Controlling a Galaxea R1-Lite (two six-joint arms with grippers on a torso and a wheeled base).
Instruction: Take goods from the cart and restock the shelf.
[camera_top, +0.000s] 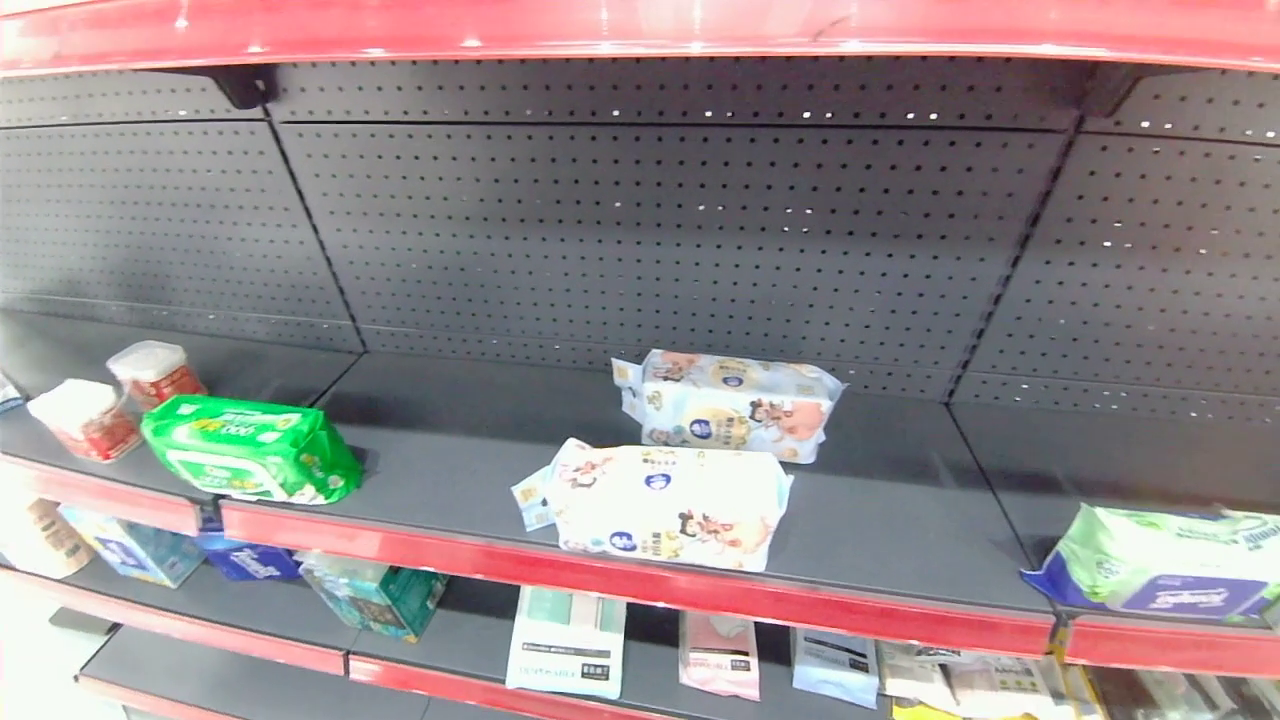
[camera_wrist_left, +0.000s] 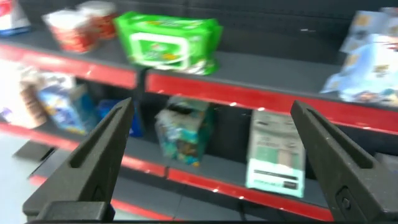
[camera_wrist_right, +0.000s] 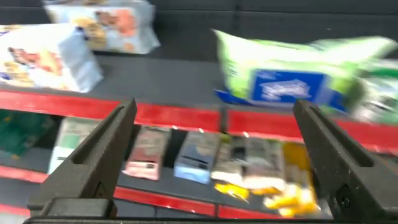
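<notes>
ahead of right end effector (camera_wrist_right: 213, 106), pack (camera_wrist_right: 283, 71)

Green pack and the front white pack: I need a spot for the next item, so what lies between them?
Bare shelf lies between the green pack and the front white pack, as the head view shows.
</notes>
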